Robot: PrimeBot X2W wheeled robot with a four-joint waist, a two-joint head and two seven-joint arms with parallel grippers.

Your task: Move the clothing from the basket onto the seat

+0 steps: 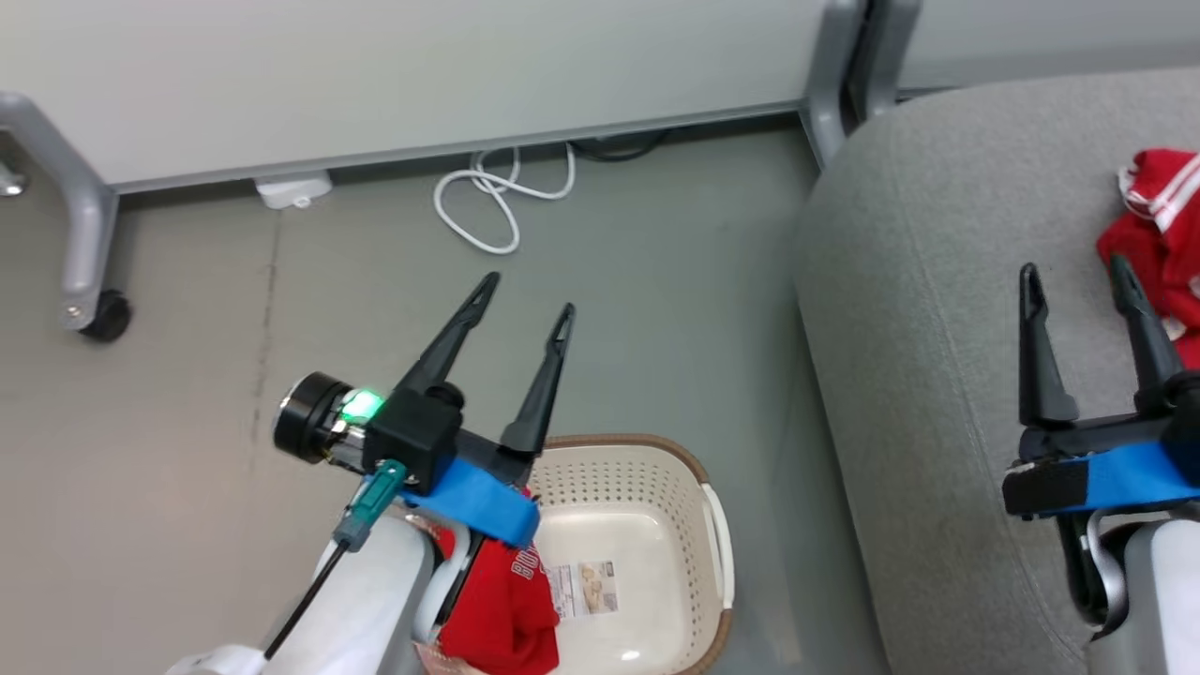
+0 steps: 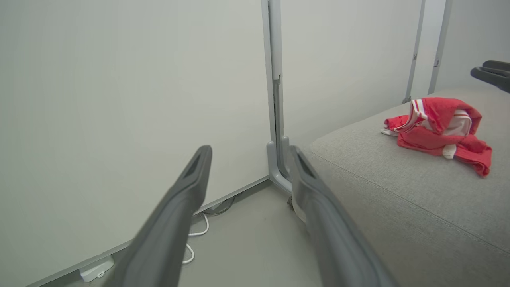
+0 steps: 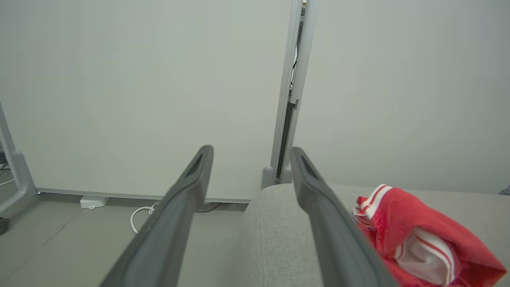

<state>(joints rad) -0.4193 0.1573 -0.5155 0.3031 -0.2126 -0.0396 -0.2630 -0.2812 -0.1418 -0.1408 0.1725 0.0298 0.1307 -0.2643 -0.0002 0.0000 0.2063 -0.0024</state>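
Lying on seat [image 1: 937, 281]: 1st garment [image 1: 1158, 225]; 2nd garment [image 1: 502, 609] in basket [image 1: 656, 469], prob. bunched.

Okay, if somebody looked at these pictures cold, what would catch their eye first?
The bright red against grey: a crumpled red garment lies on the sofa seat at the head view's right edge, and a second red garment sits in the cream basket at bottom centre, partly behind the left arm. Then the left gripper and right gripper, both open and empty.

Red white-striped clothing [image 1: 1155, 248], cream brown-rimmed basket [image 1: 614, 476], light grey seat [image 1: 923, 319]
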